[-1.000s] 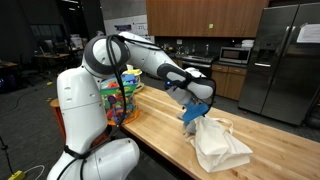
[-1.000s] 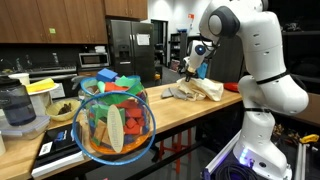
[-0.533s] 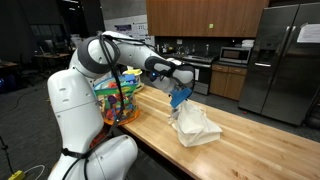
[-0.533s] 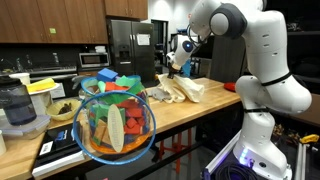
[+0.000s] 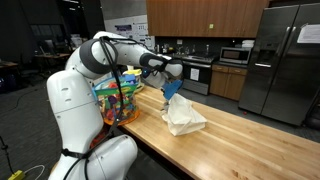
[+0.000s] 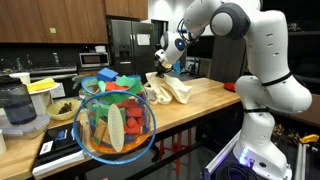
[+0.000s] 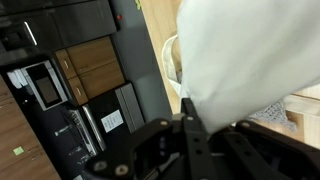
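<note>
Draping below tool [image 5: 171, 90]: white cloth [image 5: 185, 117]

A clear plastic bin [image 6: 82, 128] of colourful toys [image 6: 112, 122] sits on the wooden counter [image 5: 250, 135], refrigerator [image 5: 282, 60] behind.

Matt soft cloth [image 5: 186, 118] w/ creases on smooth wood counter [image 5: 262, 138].
</note>
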Controlling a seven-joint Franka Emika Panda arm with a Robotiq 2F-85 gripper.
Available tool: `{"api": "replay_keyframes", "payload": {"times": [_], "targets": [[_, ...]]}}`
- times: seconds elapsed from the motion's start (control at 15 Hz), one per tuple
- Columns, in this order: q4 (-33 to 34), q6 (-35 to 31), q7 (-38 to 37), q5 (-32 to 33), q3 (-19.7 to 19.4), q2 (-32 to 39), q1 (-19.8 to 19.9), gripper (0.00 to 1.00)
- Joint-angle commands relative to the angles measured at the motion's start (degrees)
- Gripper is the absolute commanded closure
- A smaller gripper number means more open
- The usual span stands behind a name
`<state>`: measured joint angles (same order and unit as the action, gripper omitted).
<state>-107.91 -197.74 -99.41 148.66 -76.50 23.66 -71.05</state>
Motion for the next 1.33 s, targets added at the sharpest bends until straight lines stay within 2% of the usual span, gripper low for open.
{"api": "replay_keyframes", "payload": {"times": [0.0, 0.4, 0.87, 1.07, 1.27], "targets": [[1.6, -1.06, 0.26, 0.87, 0.86, -2.32, 2.74, 0.99], [-2.29, -0.69, -2.74, -0.13, -2.67, -5.37, 9.0, 0.99], [-7.61, -0.81, -3.21, -0.94, -7.4, -11.05, 20.51, 0.99], [-8.55, -0.83, -4.12, -2.88, -7.08, -11.99, 26.0, 0.99], [-7.84, -0.83, -4.38, -5.79, -5.96, -12.06, 28.4, 0.99]]}}
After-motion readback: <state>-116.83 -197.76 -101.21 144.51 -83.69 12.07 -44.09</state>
